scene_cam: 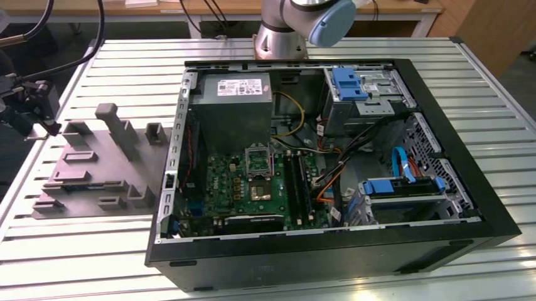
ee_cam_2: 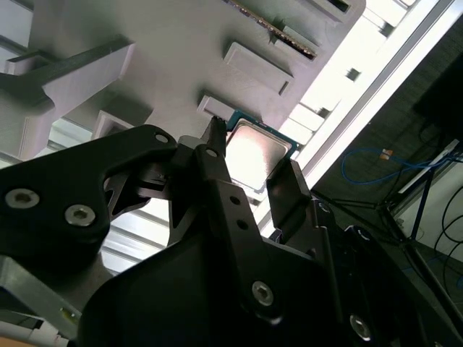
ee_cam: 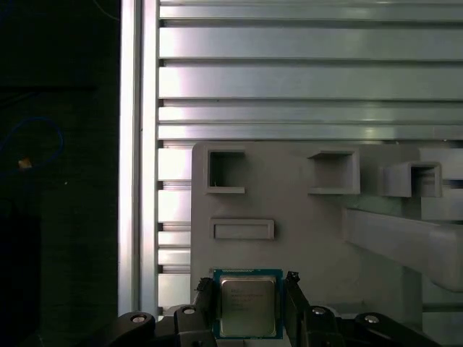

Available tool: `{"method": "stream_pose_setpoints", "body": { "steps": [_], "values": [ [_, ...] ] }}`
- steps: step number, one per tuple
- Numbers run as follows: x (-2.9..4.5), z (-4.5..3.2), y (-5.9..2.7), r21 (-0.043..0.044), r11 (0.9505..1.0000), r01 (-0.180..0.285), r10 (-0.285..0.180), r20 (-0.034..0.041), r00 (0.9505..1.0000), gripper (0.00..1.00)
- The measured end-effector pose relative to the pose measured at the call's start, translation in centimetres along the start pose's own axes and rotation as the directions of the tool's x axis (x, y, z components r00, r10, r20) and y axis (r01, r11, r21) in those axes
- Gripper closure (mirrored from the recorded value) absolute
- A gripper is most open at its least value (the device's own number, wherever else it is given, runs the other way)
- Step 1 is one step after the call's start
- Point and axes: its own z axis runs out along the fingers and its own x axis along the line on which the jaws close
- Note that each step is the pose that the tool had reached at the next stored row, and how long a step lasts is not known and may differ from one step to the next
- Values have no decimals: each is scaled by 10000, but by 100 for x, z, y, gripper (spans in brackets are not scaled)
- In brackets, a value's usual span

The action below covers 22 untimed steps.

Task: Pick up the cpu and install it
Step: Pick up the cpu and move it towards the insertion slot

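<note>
The jaws of the gripper (ee_cam: 248, 293) are holding the cpu (ee_cam: 247, 312). The cpu is up in the air near the edge of the grey holder tray (ee_cam: 311, 238) on the counter (scene_cam: 84, 251), well apart from the computer case (scene_cam: 456, 241), so installing it is seemingly still remaining.

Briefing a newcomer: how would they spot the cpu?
Find the grey moulded fixture tray on the slatted aluminium table. Near its edge the gripper holds up the cpu, a small square chip with a silvery lid and teal rim; its neighbours are hollow grey pockets.
</note>
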Motion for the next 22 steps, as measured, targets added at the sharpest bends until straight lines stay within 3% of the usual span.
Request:
{"method": "stream_pose_setpoints", "body": {
  "steps": [22],
  "values": [
    [-1, -72, 3, 0, 10000, 0, 0, -1, 10000, 53]
  ]
}}
